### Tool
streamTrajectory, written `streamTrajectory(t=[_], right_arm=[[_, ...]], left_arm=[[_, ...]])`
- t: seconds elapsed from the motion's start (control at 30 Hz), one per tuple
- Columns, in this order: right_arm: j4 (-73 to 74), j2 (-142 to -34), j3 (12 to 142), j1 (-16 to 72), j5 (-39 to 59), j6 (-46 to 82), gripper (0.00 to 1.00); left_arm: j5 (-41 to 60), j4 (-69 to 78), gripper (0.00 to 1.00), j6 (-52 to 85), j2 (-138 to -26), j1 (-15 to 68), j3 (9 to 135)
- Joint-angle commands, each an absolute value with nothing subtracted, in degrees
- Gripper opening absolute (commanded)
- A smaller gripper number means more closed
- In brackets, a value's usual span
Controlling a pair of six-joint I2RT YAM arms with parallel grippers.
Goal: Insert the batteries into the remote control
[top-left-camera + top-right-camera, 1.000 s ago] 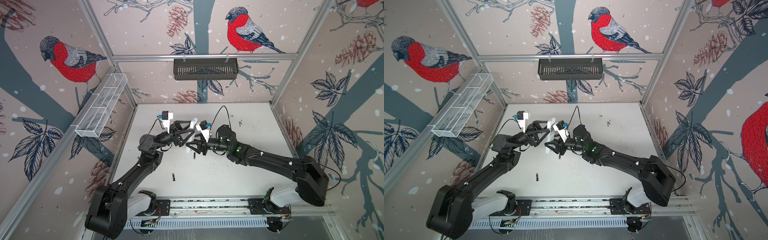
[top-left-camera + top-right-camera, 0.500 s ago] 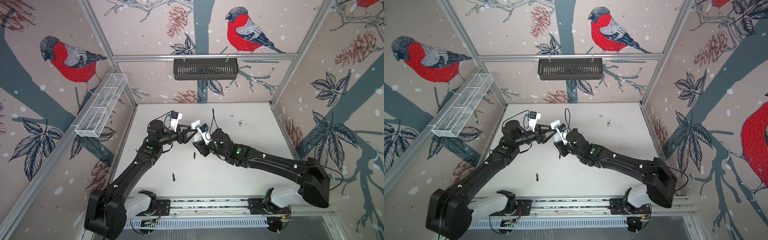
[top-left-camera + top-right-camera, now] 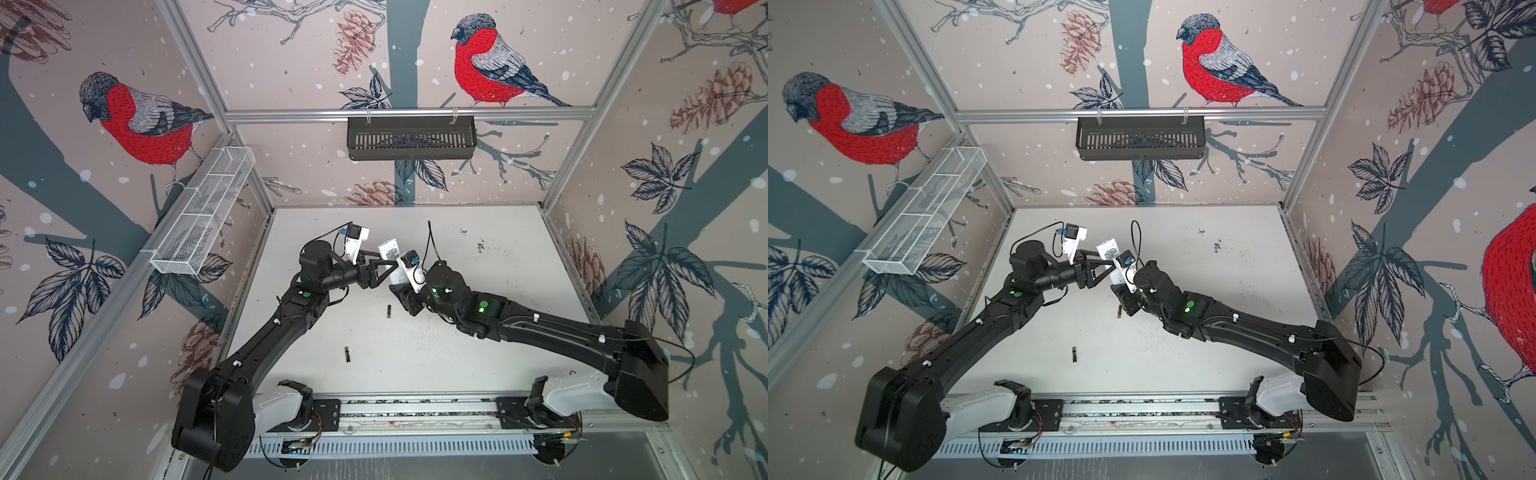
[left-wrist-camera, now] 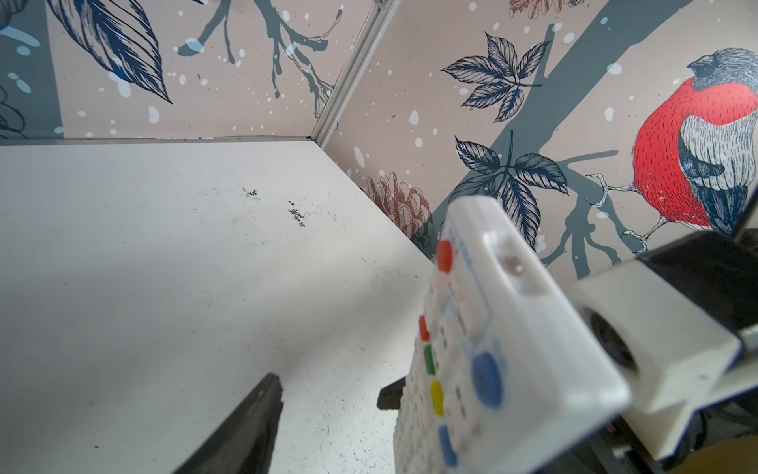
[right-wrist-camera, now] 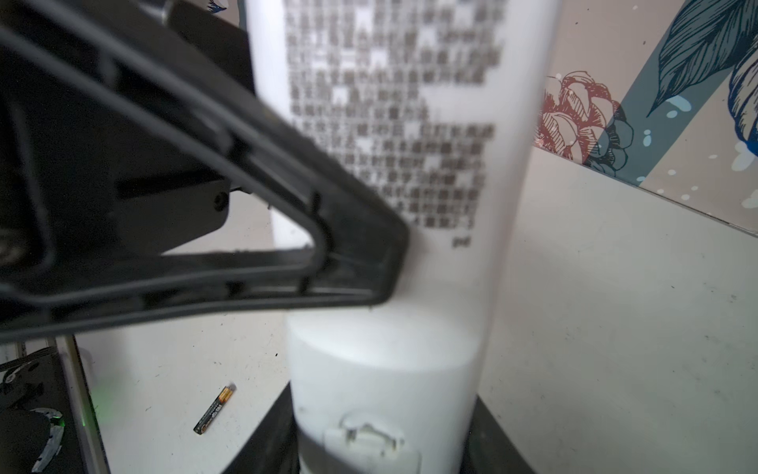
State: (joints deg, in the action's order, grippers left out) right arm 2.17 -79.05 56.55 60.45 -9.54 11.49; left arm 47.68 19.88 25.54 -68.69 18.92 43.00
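A robotics lab test cell is shown. A white tabletop (image 3: 478,340) is enclosed by an aluminium profile frame (image 3: 291,115), and the walls are covered with printed bullfinch wallpaper (image 3: 486,62). 2 black robot arms, the left arm (image 3: 270,332) and the right arm (image 3: 540,328), are mounted on a metal rail (image 3: 415,409) at the front edge, with a slotted cable duct (image 3: 415,448) fitted below. A black slotted basket (image 3: 411,137) and a white wire basket (image 3: 203,216) are hung on the frame.

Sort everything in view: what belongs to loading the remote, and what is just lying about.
For the job:
remote control, held up off the table
battery farther back
battery nearer the front

Just there:
black basket on the back rail
white mesh tray on the side wall
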Motion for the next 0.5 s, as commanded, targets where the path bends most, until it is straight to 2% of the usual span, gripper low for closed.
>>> streamTrajectory(t=[0.0, 0.1, 0.47], right_arm=[[6.68, -78.31, 56.49, 61.44, -11.08, 8.92, 0.38], [6.49, -78.26, 56.47, 61.68, -12.21, 8.66, 0.37], [6.42, -78.65, 55.91, 62.18, -13.90, 7.16, 0.38]], left_arm=[[47.24, 25.74, 0.69, 28.83, -70.52, 20.08, 42.98], [45.45, 25.07, 0.59, 28.30, -71.32, 21.18, 43.59], [45.27, 22.68, 0.35, 26.86, -71.54, 21.18, 45.06]])
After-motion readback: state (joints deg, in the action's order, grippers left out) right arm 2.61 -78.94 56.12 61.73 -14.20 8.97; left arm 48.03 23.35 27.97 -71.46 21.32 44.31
